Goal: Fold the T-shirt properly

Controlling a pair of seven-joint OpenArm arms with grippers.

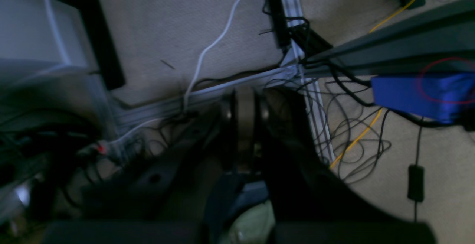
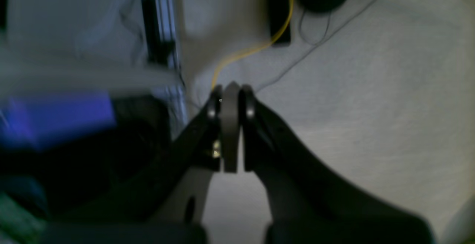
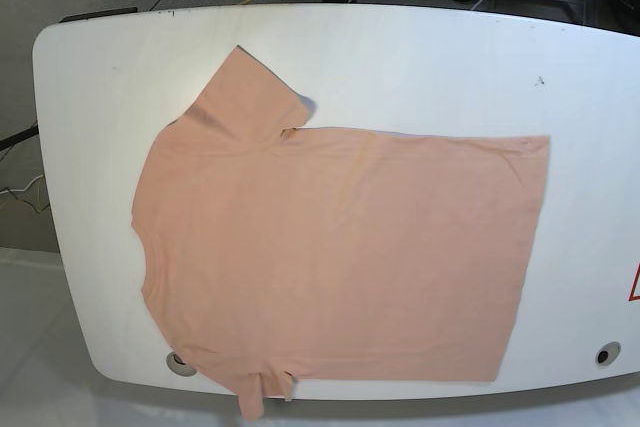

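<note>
both my grippers are clenched on nothing, left gripper (image 1: pixel 245 104) and right gripper (image 2: pixel 231 103) hanging off the table over floor and cables. the t-shirt (image 3: pixel 340 247) lies spread flat on the white table (image 3: pixel 420 57), neck toward the base view's left, one sleeve apparently draping over the near edge. it's light and limp, so i'd pinch hem corners or a sleeve.

black curved fingers (image 2: pixel 207 125), grey pads, small round fasteners.
</note>
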